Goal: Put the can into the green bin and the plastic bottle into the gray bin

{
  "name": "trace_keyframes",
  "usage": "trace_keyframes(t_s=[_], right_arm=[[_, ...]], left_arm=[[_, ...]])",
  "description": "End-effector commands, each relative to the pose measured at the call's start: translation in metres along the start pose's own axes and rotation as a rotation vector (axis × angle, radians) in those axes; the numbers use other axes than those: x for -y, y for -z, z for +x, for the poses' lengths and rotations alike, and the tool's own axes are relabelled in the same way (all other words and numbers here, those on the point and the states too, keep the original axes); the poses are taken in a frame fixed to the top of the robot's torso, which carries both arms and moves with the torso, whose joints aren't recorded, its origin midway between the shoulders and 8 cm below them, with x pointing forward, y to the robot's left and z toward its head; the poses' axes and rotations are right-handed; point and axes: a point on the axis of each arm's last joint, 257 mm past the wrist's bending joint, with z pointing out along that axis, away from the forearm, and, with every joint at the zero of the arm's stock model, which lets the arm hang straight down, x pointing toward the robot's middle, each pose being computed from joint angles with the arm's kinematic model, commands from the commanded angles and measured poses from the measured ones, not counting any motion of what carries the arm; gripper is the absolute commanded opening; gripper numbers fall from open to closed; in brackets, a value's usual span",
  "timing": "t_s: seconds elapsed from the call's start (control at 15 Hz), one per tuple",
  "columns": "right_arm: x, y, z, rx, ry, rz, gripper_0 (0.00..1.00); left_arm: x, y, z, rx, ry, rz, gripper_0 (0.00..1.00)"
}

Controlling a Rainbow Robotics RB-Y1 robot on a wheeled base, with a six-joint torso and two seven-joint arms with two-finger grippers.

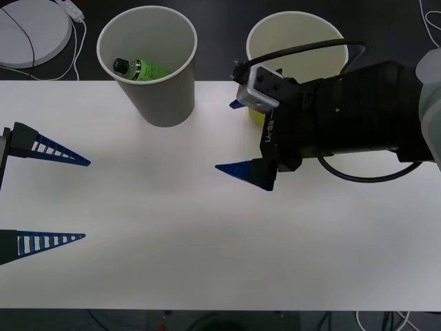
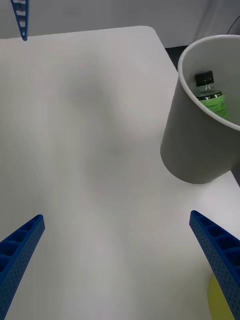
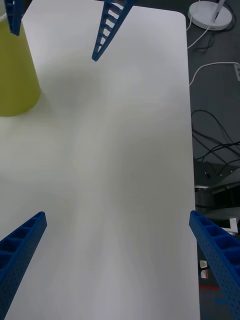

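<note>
While our front camera looks down on the white table [image 1: 207,241], we see the small bright-green translucent plastic bottle [image 1: 140,69] lying inside the large gray paper-cup-shaped bin [image 1: 165,96] at the upper left of the frame, tilted, its dark cap toward the left and its long axis running left to right. Our right wrist camera shows the same bottle [image 2: 212,97] against the gray bin's [image 2: 195,145] inner wall, cap uppermost. At upper centre-right stands the large yellow-green paper-cup-shaped bin [image 1: 289,38], partly behind our right arm; the left wrist camera shows its outer wall [image 3: 15,75]. Our right gripper [image 1: 234,138] hovers open and empty just beside it. Our left gripper [image 1: 86,200] waits, fingers spread wide, at the left edge
</note>
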Motion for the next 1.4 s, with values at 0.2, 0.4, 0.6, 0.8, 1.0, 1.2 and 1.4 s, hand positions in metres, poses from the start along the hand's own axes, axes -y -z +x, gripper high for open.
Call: trace_keyframes(t_s=[0.2,0.4,0.6,0.8,1.0,1.2,1.4], right_arm=[[-0.016,0.016,0.028,0.023,0.041,-0.053,1.0],[-0.027,0.027,0.047,0.031,0.06,-0.082,1.0],[-0.036,0.035,0.062,0.032,0.067,-0.101,1.0],[-0.044,0.048,0.072,0.025,0.061,-0.132,1.0],[-0.044,0.057,0.083,0.026,0.093,-0.121,1.0],[-0.051,0.071,0.09,0.017,0.08,-0.151,1.0],[-0.054,0.084,0.097,0.009,0.073,-0.166,1.0]], left_arm=[[0.0,0.0,0.0,0.0,0.0,0.0,1.0],[0.0,0.0,0.0,0.0,0.0,0.0,1.0],[0.0,0.0,0.0,0.0,0.0,0.0,1.0],[0.0,0.0,0.0,0.0,0.0,0.0,1.0],[0.0,0.0,0.0,0.0,0.0,0.0,1.0],[0.0,0.0,0.0,0.0,0.0,0.0,1.0],[0.0,0.0,0.0,0.0,0.0,0.0,1.0]])
